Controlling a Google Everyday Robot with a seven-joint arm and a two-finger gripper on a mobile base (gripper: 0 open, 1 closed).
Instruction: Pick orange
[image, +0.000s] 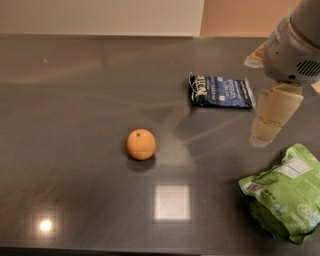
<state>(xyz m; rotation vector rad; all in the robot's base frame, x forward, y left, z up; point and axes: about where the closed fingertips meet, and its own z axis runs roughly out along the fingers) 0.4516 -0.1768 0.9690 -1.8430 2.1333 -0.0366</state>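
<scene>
The orange (141, 144) is a small round fruit with a dark stem dot, lying alone on the dark table (75, 100) a little left of centre. My gripper (272, 116) hangs at the right edge of the view, above the table, well to the right of the orange and apart from it. It holds nothing that I can see.
A dark blue snack bag (221, 91) lies flat behind and to the right of the orange. A green snack bag (285, 192) lies at the front right, just below the gripper. The gripper's other finger (256, 56) is partly hidden behind the arm at the far right.
</scene>
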